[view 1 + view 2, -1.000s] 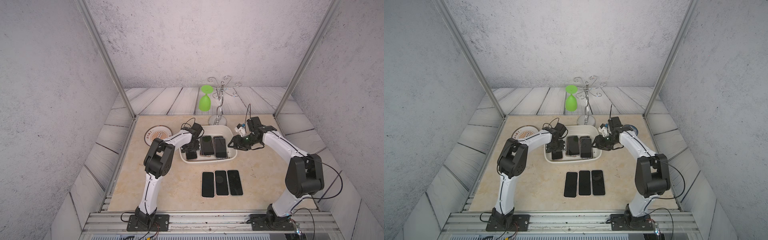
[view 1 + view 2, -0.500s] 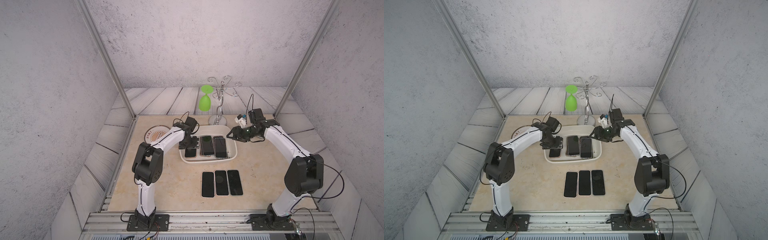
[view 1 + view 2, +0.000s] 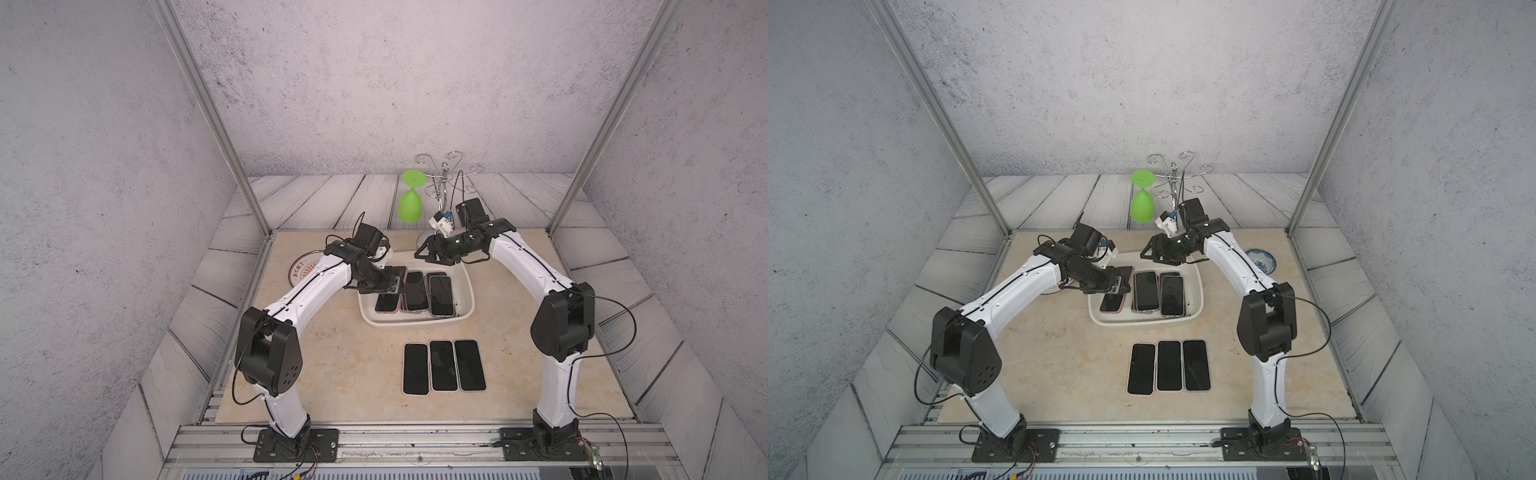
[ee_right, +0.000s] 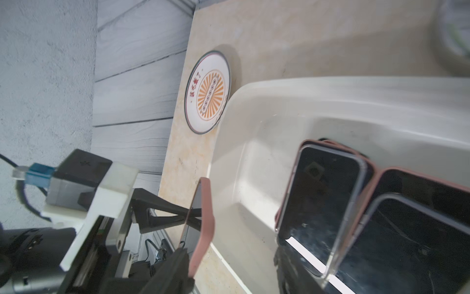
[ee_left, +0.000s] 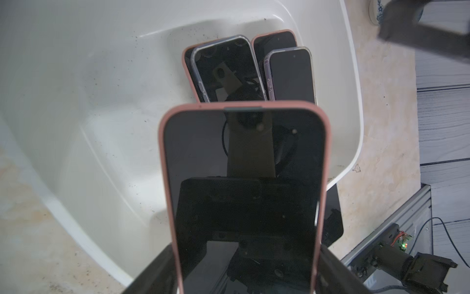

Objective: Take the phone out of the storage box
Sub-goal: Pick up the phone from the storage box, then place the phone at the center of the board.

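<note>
Moved: over the last second the left fingers have come up off the floor of the storage box with a phone; the right fingers have moved up and inward from the box's side to over the middle of its far side.
Left fingers: clamped on the two long edges of the pink-cased phone, around the middle of their length.
Phone: screen up and tilted, sticking out on both sides of the left fingers over the inside of the box. It is lifted off the floor, and already above the rim.
Right fingers: spread apart with nothing between them, hovering over the middle of the box's far side, apart from the left fingers.
Other phones: four in two overlapping pairs on the box floor, just past the held phone, on the side towards the right fingers.
Row of three phones: side by side, screens up, on the table — well apart from both sets of fingers.
Plate: orange-patterned, behind the left fingers, just beside the box's end.
Bowl: blue-and-white, beyond the right arm, well apart from the right fingers.
Glass: green, hanging upside down from a wire rack past the right fingers.
</note>
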Tool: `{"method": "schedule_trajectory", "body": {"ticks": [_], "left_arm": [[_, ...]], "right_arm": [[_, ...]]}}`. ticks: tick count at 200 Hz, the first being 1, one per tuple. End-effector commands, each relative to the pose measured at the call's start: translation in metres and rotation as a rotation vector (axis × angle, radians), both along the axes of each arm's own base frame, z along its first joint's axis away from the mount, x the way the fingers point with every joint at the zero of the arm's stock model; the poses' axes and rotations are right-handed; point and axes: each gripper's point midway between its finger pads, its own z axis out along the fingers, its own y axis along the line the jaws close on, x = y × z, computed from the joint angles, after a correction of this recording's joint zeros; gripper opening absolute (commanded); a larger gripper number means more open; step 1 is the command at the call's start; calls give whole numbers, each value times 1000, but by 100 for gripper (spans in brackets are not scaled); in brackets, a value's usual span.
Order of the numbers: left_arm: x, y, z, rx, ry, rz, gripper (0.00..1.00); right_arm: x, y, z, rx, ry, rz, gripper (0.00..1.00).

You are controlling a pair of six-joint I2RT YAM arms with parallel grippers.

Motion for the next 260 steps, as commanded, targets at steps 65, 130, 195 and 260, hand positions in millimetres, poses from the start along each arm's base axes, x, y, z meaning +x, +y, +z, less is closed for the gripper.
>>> {"method": "schedule_trajectory", "body": {"ticks": [65,130,195,260], "left_arm": [[-8,-11,21,-75,-45,-39,32],[3,-10,37,-101,-89,-12,88],[3,21,102,-217,-226,85,99],[-15,25,84,-210,-179,62,98]], "right_arm": [[-39,53,-40,-17,123,109,50],[-88,11,-5,-11,105,128,0],[-139,-165,-2,-551,-2,-89,0],[-161,-229,-91,-842,273,-86,0]]}}
